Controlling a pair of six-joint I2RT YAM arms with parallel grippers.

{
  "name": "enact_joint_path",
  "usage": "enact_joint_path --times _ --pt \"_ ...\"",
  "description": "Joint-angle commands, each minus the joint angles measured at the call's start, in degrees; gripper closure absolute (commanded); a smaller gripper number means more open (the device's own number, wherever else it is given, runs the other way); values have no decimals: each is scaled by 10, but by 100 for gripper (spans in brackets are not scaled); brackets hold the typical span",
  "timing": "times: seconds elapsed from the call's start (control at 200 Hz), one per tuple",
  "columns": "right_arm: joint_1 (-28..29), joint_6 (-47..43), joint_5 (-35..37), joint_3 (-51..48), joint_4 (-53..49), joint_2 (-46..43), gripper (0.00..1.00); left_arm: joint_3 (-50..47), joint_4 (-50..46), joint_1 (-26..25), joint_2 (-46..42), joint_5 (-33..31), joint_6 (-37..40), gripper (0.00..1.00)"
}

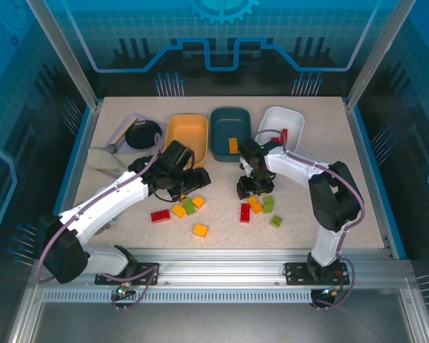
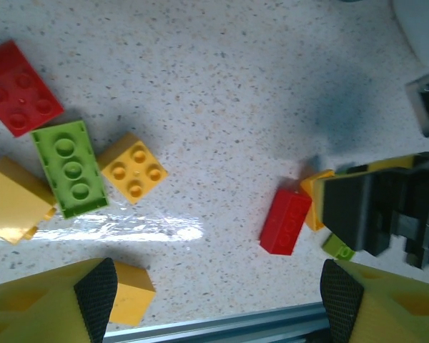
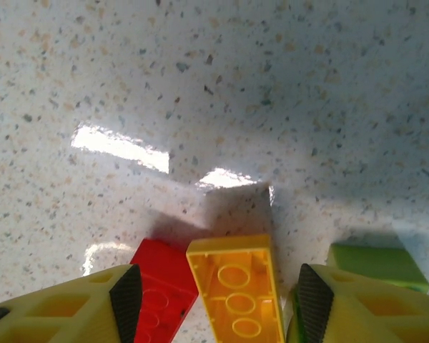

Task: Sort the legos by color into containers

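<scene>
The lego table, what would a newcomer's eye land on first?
Most likely the bright scatter of legos, red, green and yellow, in the middle of the table. The right hand hangs open over an upturned yellow brick. At the back, the orange tub, teal tub and white tub stand in a row.

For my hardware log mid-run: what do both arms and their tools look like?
The left arm and right arm have white shells with black joints, and a lilac-grey cable loops along each. The left tool and right tool have yellow fingers with moulded cut-outs, tipped with black textured pads.
</scene>
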Motion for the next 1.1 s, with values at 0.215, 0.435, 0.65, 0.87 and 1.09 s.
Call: enact_joint_path --times 0.215,0.435,0.65,0.87,1.09 --pt "18 -13 21 14 -4 42 42 -3 18 -11 -12 -1 -12 22" --pt "21 -2 36 -11 3 41 44 -4 20 -12 -9 1 -11 21" --pt "21 -6 54 -28 4 35 51 -5 27 -12 -9 3 -13 22" --pt "22 -6 58 -33 14 27 64 -6 27 -17 -8 0 -14 21" --pt "24 19 63 17 0 -39 70 10 7 -17 -21 -30 -5 22"
